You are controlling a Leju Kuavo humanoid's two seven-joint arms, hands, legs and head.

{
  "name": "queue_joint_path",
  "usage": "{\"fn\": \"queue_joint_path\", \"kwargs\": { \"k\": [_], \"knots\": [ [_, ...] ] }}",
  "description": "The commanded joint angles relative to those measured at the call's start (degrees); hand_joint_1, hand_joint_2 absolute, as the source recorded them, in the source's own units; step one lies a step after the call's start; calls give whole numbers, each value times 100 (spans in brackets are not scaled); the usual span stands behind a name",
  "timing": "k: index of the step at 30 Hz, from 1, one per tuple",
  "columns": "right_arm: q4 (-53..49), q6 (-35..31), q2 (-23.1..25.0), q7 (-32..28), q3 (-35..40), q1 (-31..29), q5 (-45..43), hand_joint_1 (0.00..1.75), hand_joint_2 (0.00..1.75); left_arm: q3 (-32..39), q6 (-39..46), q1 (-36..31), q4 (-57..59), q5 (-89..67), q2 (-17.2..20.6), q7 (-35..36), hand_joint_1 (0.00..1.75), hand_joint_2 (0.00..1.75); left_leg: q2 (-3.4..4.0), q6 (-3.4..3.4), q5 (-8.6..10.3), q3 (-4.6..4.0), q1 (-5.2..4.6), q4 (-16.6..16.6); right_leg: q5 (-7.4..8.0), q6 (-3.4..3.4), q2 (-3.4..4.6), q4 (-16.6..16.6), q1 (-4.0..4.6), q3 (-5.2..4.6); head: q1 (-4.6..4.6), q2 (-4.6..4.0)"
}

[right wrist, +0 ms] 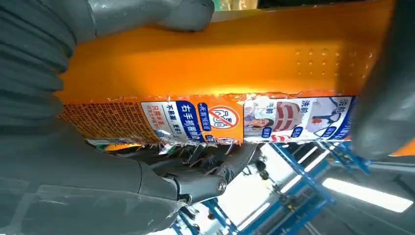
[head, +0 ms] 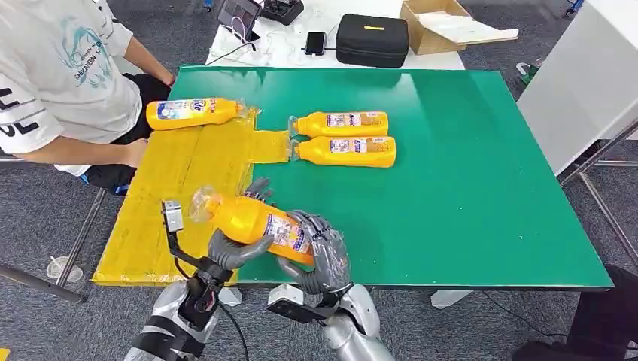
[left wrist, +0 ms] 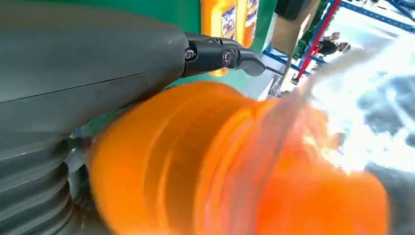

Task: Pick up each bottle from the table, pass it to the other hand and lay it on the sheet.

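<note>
Above the near edge of the green table (head: 466, 188), an orange plastic bottle with a clear cap (head: 252, 219) was gripped by both the left hand (head: 235, 248) and the right hand (head: 320, 256).
Four such bottles were counted: one held, one (head: 194, 113) lying on the yellow sheet (head: 177, 180), two (head: 342, 123) (head: 347, 150) on the green. Blue-and-white label print (right wrist: 254, 120) was legible in the right wrist view; the left wrist view was blurred.
</note>
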Motion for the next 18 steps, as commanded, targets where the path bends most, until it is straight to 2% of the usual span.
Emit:
{"fn": "queue_joint_path", "kwargs": {
  "k": [1,6,7,8,9,18],
  "knots": [
    [662,9,83,13,-196,-245,-158,175,175,-29,-142,-31,54,143,91,105,0,175,11,3,-3,15,1,-4,0,-8,5,-4,3,12,0,0],
    [612,9,83,-4,-44,-277,-303,175,175,-186,-183,-50,47,-75,158,38,0,175,15,4,-6,21,3,-2,-2,-11,6,-5,6,19,0,0],
    [564,9,83,49,-16,-288,-331,175,175,-229,-41,-59,47,-271,163,-59,75,175,13,3,-4,15,1,-2,-1,-9,6,-3,3,12,0,2],
    [556,9,83,54,38,-308,-381,175,175,-262,-27,-76,39,-338,166,-83,175,175,17,4,-7,20,2,-1,-2,-12,8,-3,6,17,0,0],
    [520,9,83,78,64,-322,-394,171,175,-268,31,-88,50,-408,159,-127,175,175,15,3,-5,13,1,1,-2,-10,7,0,4,10,0,0],
    [544,9,83,131,335,-390,-504,175,175,-342,130,-140,97,-641,155,-232,175,175,10,2,-2,7,1,0,0,-7,5,-1,3,5,0,0]
  ]
}}
